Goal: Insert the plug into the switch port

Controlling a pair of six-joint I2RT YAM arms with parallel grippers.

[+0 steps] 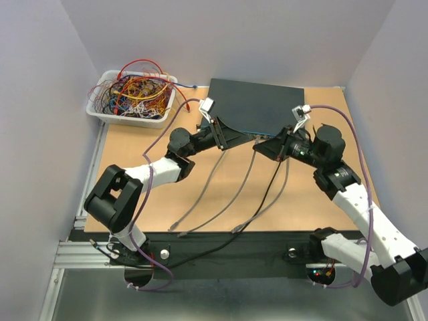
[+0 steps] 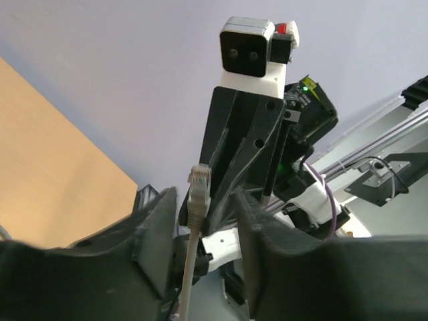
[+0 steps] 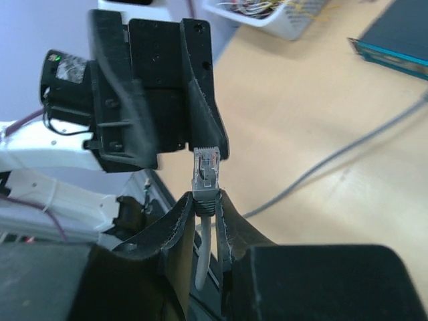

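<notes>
A: What lies at the near edge of the table (image 1: 134,144)?

B: The loose ends of grey cables (image 1: 175,229). The cables run up toward the two grippers, so the slack lies on the near side and nothing looks taut.

A: And the right gripper (image 3: 206,199)?

B: It is clamped on the plug (image 3: 206,168), pinching the boot just behind the clear head. That grip leaves the whole head free to enter a port. The cable trails back between the fingers (image 3: 177,227), out of the way.

A: The left gripper (image 2: 203,195)?

B: Its jaws stand apart and grip nothing. It faces the right one tip to tip, very near. A grey lead (image 2: 188,267) tipped with a connector (image 2: 199,180) stands between its fingers (image 2: 154,234) and does not look pressed. The views do not settle whether that is the same plug. The pose looks like readiness to steady or re-seat the plug.

A: Where is the plug relative to the switch (image 1: 257,103)?

B: Just in front of its near edge, above the table and in no port. In the right wrist view the head points at the left gripper, with the switch off to the side. It probably has to be turned toward the port row first.

A: And beyond that?

B: A white tray (image 1: 127,119) of tangled wires (image 1: 137,90) sits at the far left corner, well apart and likely irrelevant.
</notes>
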